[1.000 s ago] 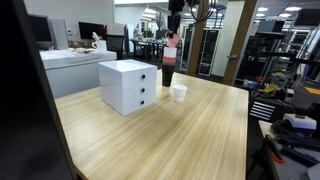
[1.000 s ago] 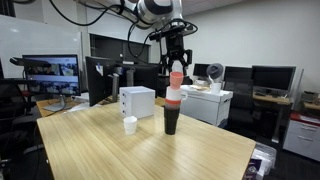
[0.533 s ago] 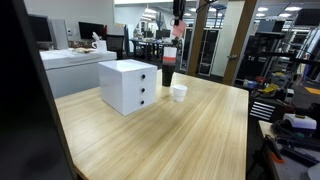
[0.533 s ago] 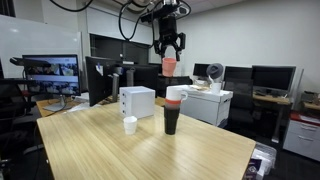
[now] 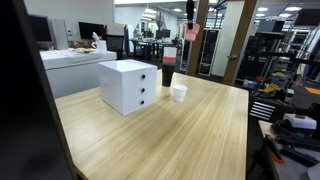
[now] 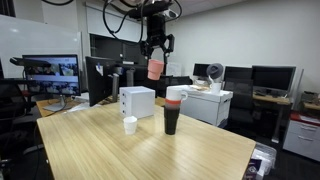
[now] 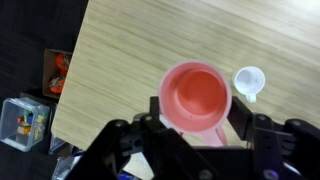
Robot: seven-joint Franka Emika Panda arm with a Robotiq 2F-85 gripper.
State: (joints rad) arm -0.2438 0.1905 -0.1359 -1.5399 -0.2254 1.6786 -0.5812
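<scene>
- The pink cup [image 6: 155,70] hangs high in the air, well above the table [image 6: 200,150] and touching nothing on it. It sits a little tilted, over open table on the near side of the stack of cups [image 6: 173,112].
- The gripper [image 6: 157,58] is clamped on it. In the wrist view a finger [image 7: 240,115] presses each side of the cup's wall, and the open mouth faces the camera.
- I'd judge this the carry stage — the cup is in the grip and clear of everything, but not set anywhere.
- Any move down from here calls for care, I think: keep the squeeze steady, bring the cup level, and line it up squarely over its landing spot before lowering, since a light cup held by its sides can slip or tip.
- The stack stands upright near the middle of the table's far half, dark at the bottom and white above with a reddish rim.
- A small white cup [image 6: 130,124] stands apart from the stack, just in front of the drawer box, which sits near the far corner.
- Writing — none I can read. Cup, stack and drawers show no brand or label, and the monitor [image 6: 50,75] beyond the table is too small to make out.
</scene>
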